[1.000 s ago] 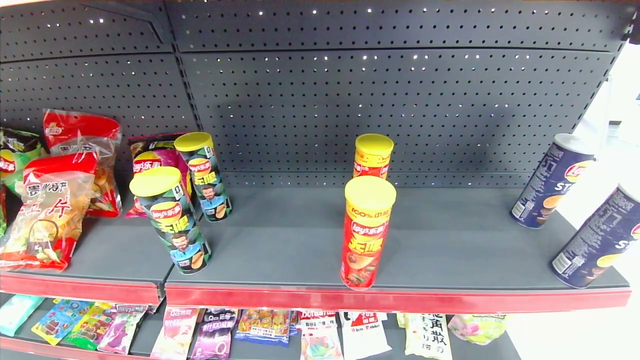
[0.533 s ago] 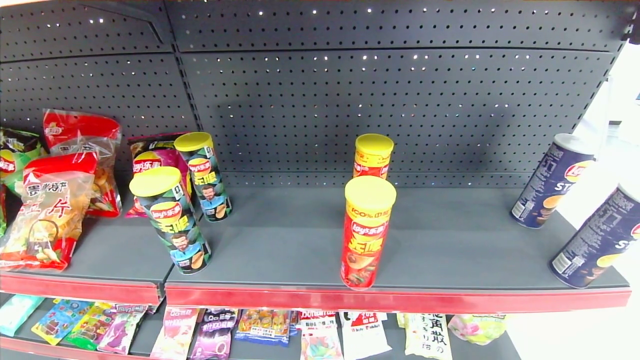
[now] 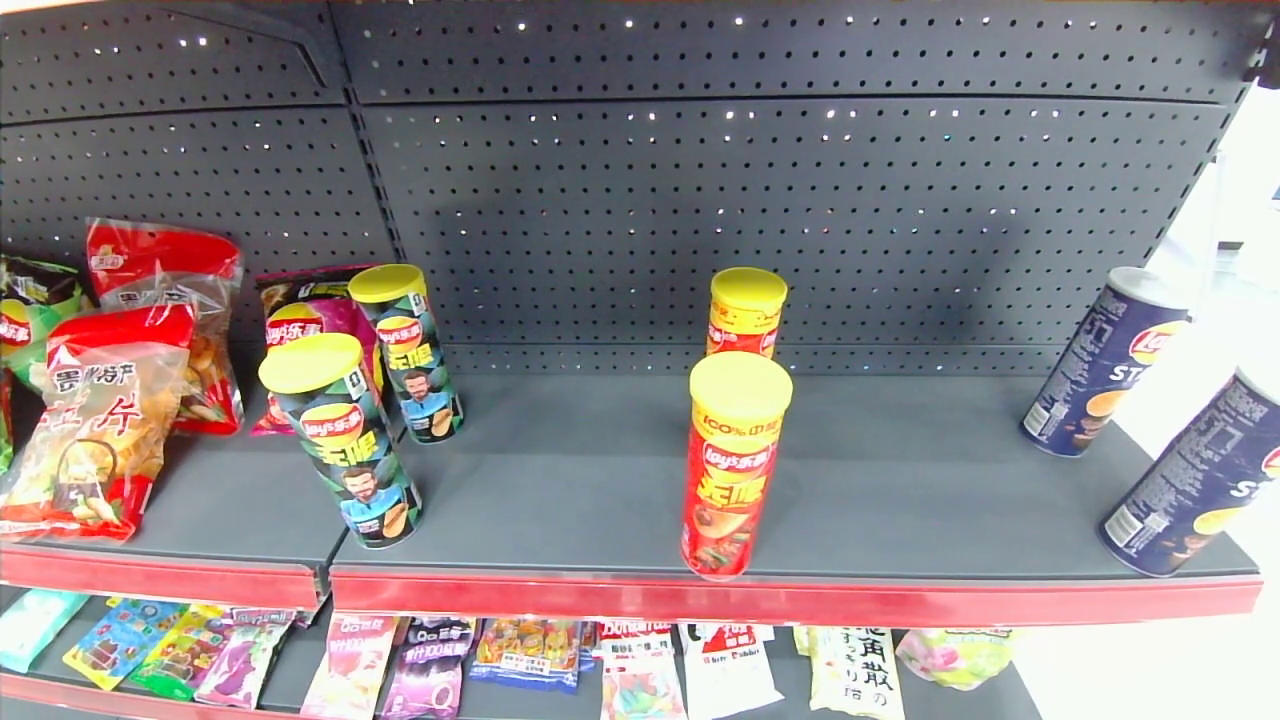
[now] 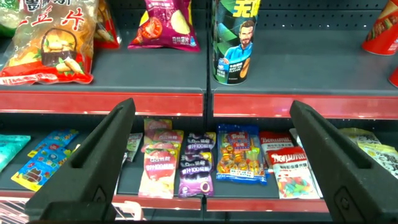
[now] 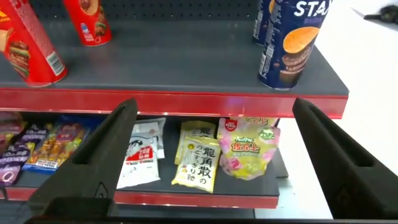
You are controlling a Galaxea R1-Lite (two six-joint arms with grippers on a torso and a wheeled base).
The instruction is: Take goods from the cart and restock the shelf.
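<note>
Head view: no change against a second ago, red can (image 3: 735, 465) upright at front edge of shelf (image 3: 900, 480). Left gripper (image 4: 211, 109) and right gripper (image 5: 214, 106) spread wide, empty, facing shelf front. Probably idle between picks; restock unfinished.

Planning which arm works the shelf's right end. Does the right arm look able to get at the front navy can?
Probably yes: the right gripper is open and faces the shelf, and the front navy can stands at the shelf's front edge with nothing before it. The gripper would need to rise.
</note>
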